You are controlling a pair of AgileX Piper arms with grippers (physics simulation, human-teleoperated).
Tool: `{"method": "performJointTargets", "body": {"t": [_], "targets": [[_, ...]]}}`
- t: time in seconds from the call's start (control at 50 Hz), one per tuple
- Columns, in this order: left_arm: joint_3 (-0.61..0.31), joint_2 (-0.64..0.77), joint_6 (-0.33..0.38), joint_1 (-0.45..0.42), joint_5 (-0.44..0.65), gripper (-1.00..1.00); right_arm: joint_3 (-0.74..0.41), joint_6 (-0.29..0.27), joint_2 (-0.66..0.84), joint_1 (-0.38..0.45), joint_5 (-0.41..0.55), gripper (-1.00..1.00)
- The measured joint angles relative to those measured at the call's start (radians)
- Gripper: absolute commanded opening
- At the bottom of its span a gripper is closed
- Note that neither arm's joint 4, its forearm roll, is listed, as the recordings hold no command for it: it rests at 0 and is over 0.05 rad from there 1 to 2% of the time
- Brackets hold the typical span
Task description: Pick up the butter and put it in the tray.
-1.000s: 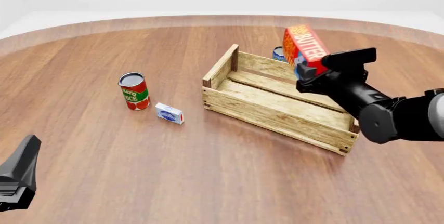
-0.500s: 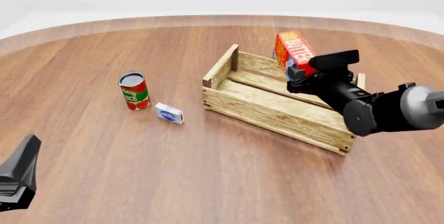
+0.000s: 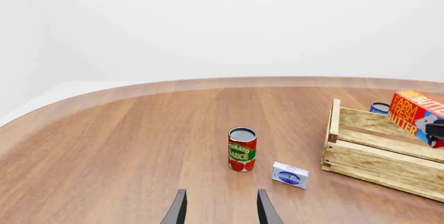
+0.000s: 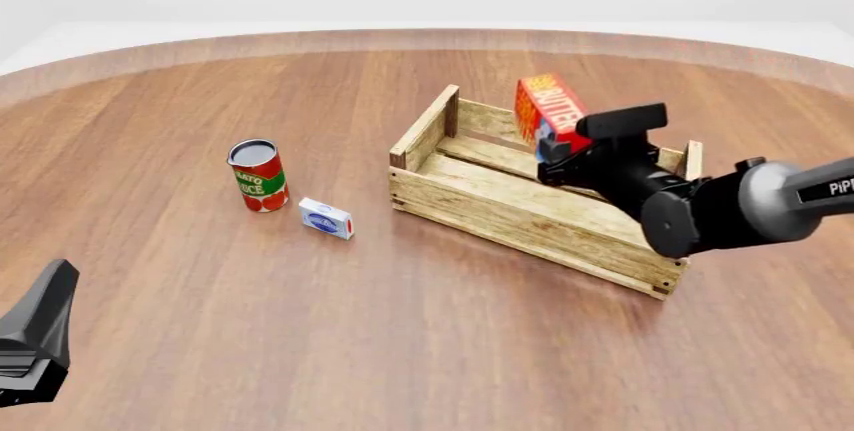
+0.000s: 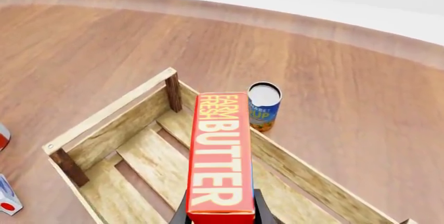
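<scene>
While I hold it over the tray (image 4: 534,213), butter (image 4: 551,108): pinched at its near end between right gripper (image 4: 571,143) fingers. Left gripper (image 3: 220,209): fingers spread, clasping nothing.

Tomato sauce can (image 4: 258,175) upright beside small white-blue box (image 4: 326,218); blue can (image 5: 263,106).
</scene>
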Motion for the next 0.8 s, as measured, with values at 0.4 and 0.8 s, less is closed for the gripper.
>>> {"method": "performJointTargets", "body": {"t": [0.4,0.8], "targets": [[0.0,0.0,0.0,0.0,0.0,1.0,-0.012,0.018,0.034,0.006,0.022,-1.0],[0.0,0.0,0.0,0.0,0.0,1.0,-0.018,0.028,0.062,0.008,0.027,-1.0]]}}
